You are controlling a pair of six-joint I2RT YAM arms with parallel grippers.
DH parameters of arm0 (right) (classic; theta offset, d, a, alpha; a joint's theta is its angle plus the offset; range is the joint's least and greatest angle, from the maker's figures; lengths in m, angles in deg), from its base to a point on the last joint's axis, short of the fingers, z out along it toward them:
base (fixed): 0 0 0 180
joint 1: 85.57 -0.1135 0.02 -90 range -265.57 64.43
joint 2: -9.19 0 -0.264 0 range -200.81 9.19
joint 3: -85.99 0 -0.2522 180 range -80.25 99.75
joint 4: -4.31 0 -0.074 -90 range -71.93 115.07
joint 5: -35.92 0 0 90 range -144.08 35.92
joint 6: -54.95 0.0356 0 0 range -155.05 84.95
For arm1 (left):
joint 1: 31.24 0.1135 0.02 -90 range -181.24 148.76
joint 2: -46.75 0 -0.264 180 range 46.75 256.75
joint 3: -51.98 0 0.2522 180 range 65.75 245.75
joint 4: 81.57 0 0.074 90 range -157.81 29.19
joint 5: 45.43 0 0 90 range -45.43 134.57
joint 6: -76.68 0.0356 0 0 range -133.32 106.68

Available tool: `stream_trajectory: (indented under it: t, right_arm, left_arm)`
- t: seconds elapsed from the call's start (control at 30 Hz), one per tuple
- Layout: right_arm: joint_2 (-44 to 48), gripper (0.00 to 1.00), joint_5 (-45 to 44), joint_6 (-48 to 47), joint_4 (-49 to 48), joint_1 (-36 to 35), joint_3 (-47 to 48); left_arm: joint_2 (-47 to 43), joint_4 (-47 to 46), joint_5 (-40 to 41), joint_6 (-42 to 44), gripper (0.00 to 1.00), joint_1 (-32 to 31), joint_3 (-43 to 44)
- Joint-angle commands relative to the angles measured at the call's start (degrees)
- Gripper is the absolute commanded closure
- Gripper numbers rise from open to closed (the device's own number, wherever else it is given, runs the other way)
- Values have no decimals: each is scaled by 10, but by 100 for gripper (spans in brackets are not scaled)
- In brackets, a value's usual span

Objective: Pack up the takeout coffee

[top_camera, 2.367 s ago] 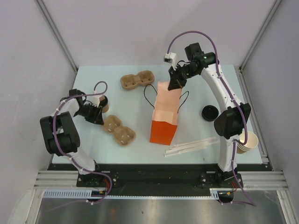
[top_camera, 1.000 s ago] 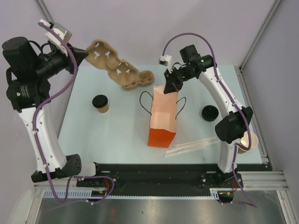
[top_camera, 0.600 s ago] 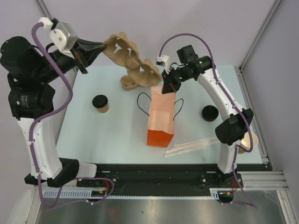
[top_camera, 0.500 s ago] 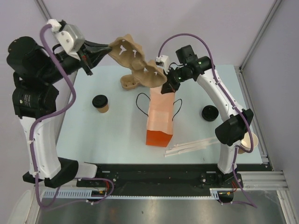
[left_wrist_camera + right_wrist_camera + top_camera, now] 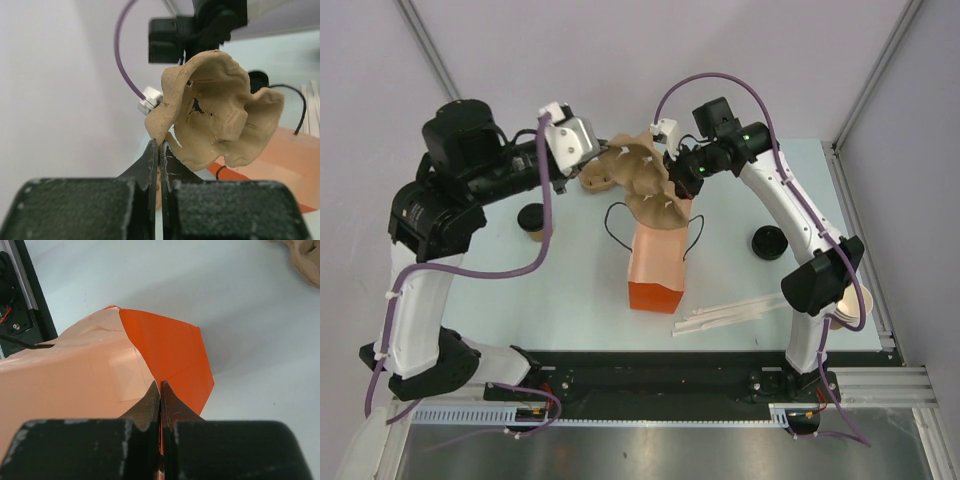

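Note:
The takeout coffee (image 5: 529, 218), a tan cup with a black lid, stands on the table at the left, partly hidden behind my left arm. My left gripper (image 5: 608, 160) is shut on the edge of a brown cardboard cup carrier (image 5: 648, 187) and holds it tilted over the open top of the orange bag (image 5: 653, 268). The left wrist view shows the left gripper (image 5: 160, 145) pinching the carrier (image 5: 220, 115) above the bag (image 5: 285, 165). My right gripper (image 5: 682, 178) is shut on the bag's far rim. The right wrist view shows the right gripper (image 5: 161, 385) on the bag (image 5: 95, 375).
A second cardboard carrier (image 5: 594, 180) lies at the back of the table, and its corner shows in the right wrist view (image 5: 306, 260). A loose black lid (image 5: 768, 242) lies right of the bag. Wooden stirrers (image 5: 730, 314) lie at the front. A stack of lidless cups (image 5: 850, 304) stands at the right edge.
My left arm has swung the carrier right and up, from low at the table's left to over the bag's mouth. The right gripper has kept its hold on the rim; the bag shifted slightly left.

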Motion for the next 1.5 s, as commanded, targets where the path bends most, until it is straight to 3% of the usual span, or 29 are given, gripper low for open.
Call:
stream_trajectory:
  t: [0.0,0.77,1.07,1.47]
  right_arm:
    - [37,100,1,2,-14,-4,0]
    - [45,100,13,21,-18,-15,3]
    - [59,100,10,41,-28,-23,-9]
    - [63,100,24,35,-28,-30,-15]
  left_arm:
    - [-22,7,64,64,100,-27,-52]
    - [-18,12,114,96,100,-118,-220]
    - [-36,-63,177,75,100,-139,-337]
    - [-49,-130,201,66,100,-148,-383]
